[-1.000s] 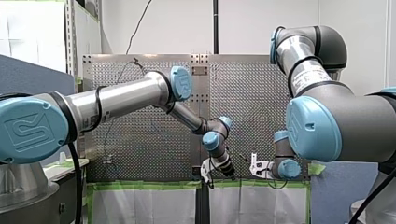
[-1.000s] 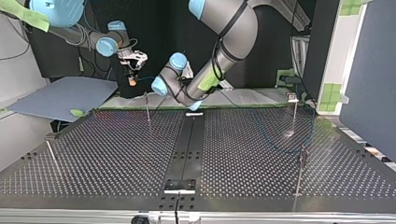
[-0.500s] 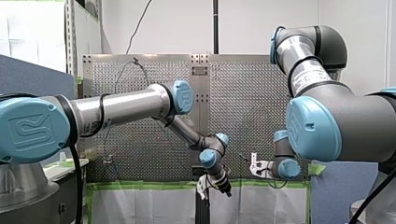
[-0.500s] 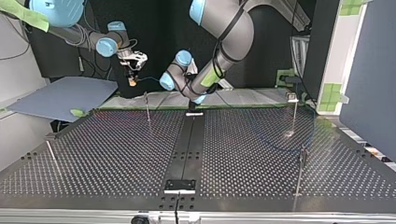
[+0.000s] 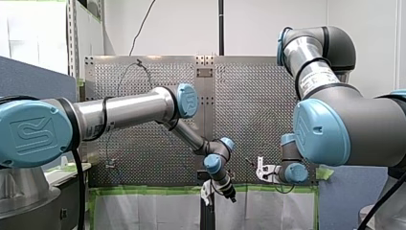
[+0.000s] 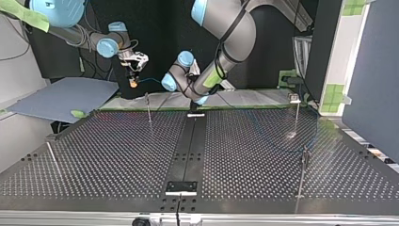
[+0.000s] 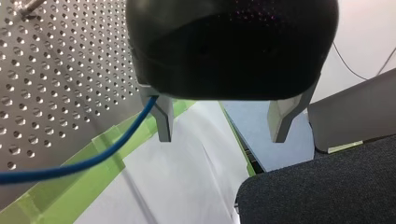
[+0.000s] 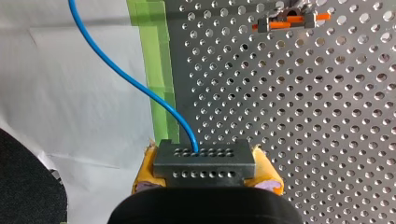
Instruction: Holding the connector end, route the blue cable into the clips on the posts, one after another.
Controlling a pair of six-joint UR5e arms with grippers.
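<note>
Swung lower within the last second, my left gripper (image 7: pixel 222 137) hangs jaws apart beside the blue cable (image 7: pixel 116 149), while my right gripper (image 8: pixel 208 175) clamps the connector (image 8: pixel 205 153) near a post (image 6: pixel 148 107), where, I judge, routing must begin.

Table (image 8: pixel 327 93): bare perforated metal, seen glossy.
Blue cable (image 7: pixel 70 167): smooth plastic sheath, lightly glossy.
Connector (image 8: pixel 204 161): matt grey face.
Pads (image 8: pixel 145 170): yellow, rough-edged.
</note>
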